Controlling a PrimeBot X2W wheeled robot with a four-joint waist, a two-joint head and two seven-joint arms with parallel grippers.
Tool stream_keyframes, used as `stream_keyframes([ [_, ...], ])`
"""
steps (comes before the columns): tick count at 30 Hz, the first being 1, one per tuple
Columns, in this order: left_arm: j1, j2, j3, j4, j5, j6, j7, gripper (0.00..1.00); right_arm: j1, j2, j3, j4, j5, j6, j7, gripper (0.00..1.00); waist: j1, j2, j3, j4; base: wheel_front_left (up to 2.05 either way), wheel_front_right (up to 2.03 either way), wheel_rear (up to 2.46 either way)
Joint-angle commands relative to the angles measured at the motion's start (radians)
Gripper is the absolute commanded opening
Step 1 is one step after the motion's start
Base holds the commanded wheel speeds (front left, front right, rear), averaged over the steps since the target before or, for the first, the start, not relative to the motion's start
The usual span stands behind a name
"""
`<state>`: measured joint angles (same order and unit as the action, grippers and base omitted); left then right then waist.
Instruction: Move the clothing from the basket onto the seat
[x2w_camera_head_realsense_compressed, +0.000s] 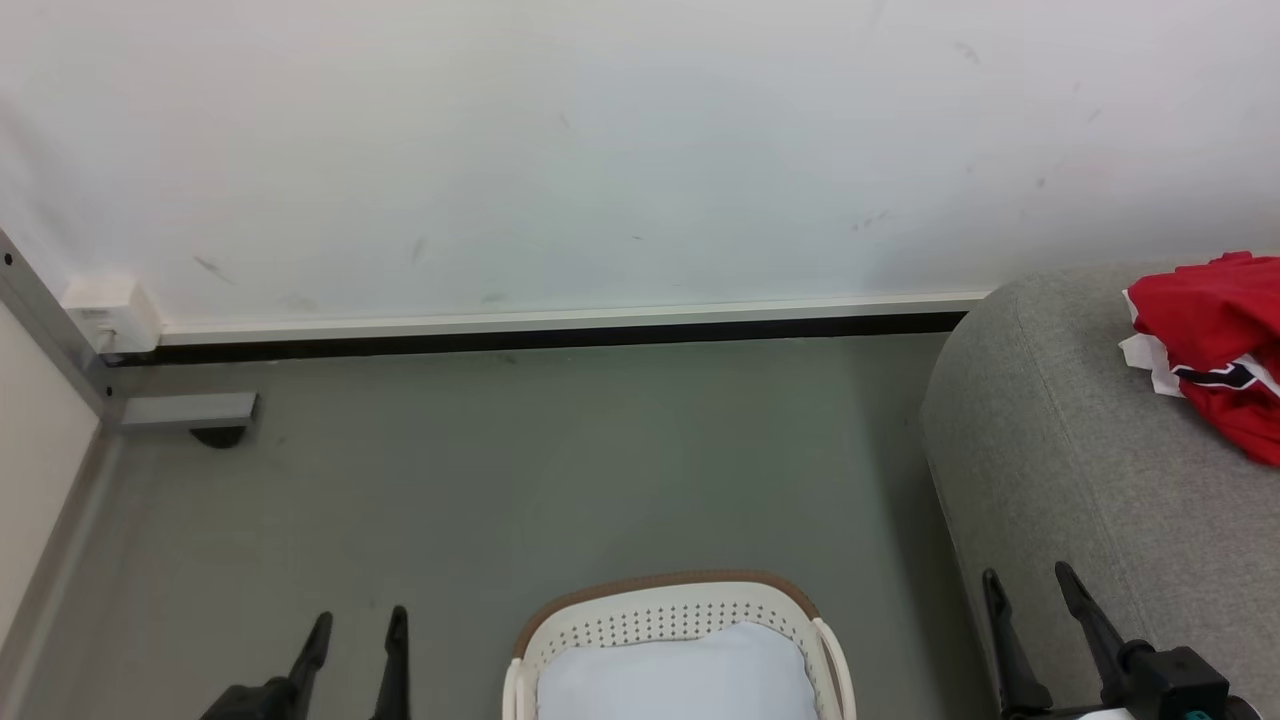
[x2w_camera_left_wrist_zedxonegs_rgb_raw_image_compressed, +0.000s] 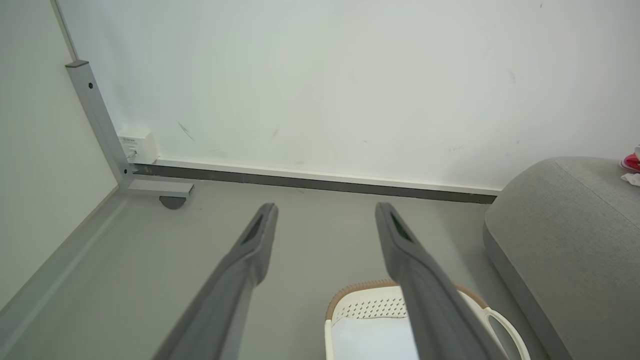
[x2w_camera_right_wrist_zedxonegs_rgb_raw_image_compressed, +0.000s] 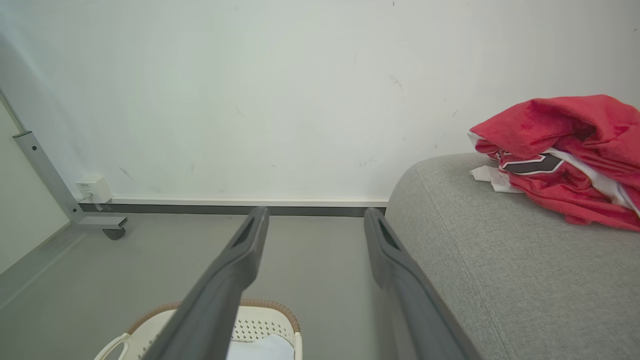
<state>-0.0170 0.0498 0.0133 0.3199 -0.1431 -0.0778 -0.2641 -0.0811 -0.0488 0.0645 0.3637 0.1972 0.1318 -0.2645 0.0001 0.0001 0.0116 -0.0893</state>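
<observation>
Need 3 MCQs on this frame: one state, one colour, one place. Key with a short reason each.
1. The left gripper and right gripper are:
A) both open and empty
B) both shut
C) left shut, right open

2. The rim of the basket is:
A) blue
B) black
C) brown

3. The clothing lies:
A) in the basket
B) on the seat
C) in the right gripper

Key:
1. A: each gripper's fingers stand apart with nothing between them.
2. C: a brown woven-look band tops the cream perforated wall.
3. B: the red jersey lies crumpled on the grey seat, apart from the basket and from both grippers.
</observation>
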Motion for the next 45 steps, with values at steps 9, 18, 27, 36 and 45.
stream_keyframes([
  [9, 0.004, -0.008, 0.010, 0.047, -0.050, -0.006, 0.022, 0.00, 0.012, 0.007, -0.006, 0.027, 0.052, 0.000, 0.014, 0.00, 0.0000, -0.0001, 0.000, 0.001, 0.00, 0.00, 0.00],
  [18, -0.007, -0.006, 0.019, 0.029, -0.228, -0.012, 0.065, 0.00, 0.006, 0.005, -0.028, 0.008, 0.221, 0.000, 0.059, 0.00, 0.0000, -0.0001, -0.001, 0.007, 0.00, 0.00, 0.00],
  [27, -0.016, -0.005, 0.027, 0.012, -0.387, -0.017, 0.102, 0.00, 0.001, 0.004, -0.047, -0.010, 0.373, 0.000, 0.100, 0.00, 0.0000, -0.0001, -0.001, 0.014, 0.00, 0.00, 0.00],
  [36, -0.027, -0.004, 0.036, -0.001, -0.529, -0.022, 0.138, 0.00, -0.005, 0.003, -0.065, -0.024, 0.510, 0.000, 0.137, 0.00, 0.0000, -0.0001, -0.002, 0.020, 0.00, 0.00, 0.00],
  [45, -0.036, -0.003, 0.045, -0.011, -0.658, -0.026, 0.171, 0.00, -0.010, 0.001, -0.081, -0.039, 0.634, -0.001, 0.170, 0.00, 0.0000, -0.0001, -0.003, 0.027, 0.00, 0.00, 0.00],
])
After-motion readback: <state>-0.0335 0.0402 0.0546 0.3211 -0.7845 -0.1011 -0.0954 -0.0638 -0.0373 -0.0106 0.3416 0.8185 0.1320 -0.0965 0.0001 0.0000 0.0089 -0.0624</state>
